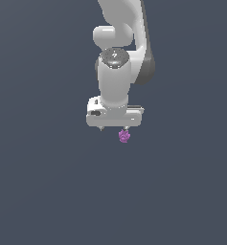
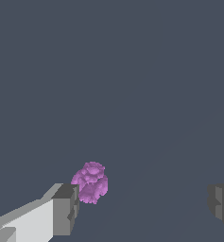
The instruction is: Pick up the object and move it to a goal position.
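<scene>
In the wrist view, one dark finger pad (image 2: 65, 209) of the tool was closest to the camera, and the little purple blob (image 2: 90, 182) sat just beside it, maybe touching it, though I could not be sure. The other pad (image 2: 221, 205) was far off across the picture, so the tool (image 1: 114, 128) was wide open and held nothing. That was the big thing for the coming move: the blob was not in the middle of the gap but right up by one finger. In the exterior view the blob (image 1: 124, 136) showed under the finger on that view's right side. I think the tool needed to slide sideways a bit toward the blob, so both fingers could close on it evenly. If not, one finger might just push it away. The blob was round and bumpy, with no long side to line up with. The worktop (image 1: 38, 191) was flat, dark grey and looked the same all over, with plenty of room all around.
</scene>
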Tool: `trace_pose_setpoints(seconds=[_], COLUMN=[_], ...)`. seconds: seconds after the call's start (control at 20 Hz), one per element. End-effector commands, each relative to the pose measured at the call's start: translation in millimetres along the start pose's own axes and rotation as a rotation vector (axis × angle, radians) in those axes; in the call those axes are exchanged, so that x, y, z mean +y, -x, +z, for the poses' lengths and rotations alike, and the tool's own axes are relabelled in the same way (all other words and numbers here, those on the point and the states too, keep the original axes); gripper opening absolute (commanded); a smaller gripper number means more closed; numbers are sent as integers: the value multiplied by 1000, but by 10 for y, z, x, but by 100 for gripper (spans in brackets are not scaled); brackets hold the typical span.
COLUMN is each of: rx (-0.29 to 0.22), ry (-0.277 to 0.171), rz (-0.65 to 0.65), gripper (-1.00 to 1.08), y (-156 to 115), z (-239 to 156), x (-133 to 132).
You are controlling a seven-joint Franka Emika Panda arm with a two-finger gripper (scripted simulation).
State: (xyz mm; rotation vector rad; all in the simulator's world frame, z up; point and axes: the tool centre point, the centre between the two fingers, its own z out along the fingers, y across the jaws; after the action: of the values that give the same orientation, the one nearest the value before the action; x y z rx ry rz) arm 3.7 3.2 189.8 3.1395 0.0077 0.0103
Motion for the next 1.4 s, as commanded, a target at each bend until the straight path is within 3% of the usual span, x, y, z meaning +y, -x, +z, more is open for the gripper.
trace_pose_setpoints(seconds=[0.0, 0.5, 1.35], rx=[0, -37, -31], ry=[0, 6, 5], rz=[0, 81, 186], gripper=[100, 100, 100], y=[0, 89, 141], z=[0, 119, 248], x=[0, 348, 183])
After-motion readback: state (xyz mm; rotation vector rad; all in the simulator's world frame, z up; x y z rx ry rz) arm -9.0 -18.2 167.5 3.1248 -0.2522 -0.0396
